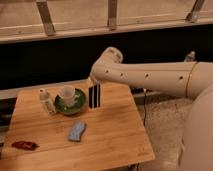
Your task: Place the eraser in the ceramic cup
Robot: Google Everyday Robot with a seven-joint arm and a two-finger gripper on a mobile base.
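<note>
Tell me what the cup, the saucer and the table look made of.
The cup looks like glazed ceramic: white, smooth, slightly shiny. The saucer, green with a similar sheen, is probably ceramic too. The table is light wood, matte, with plank lines showing. The gripper holds the eraser upright just right of the saucer.

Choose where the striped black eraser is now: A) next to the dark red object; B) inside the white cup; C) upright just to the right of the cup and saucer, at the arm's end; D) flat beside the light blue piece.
C: the eraser hangs upright to the right of the ceramic cup and green saucer, its top in the shut gripper at the arm's end.
</note>
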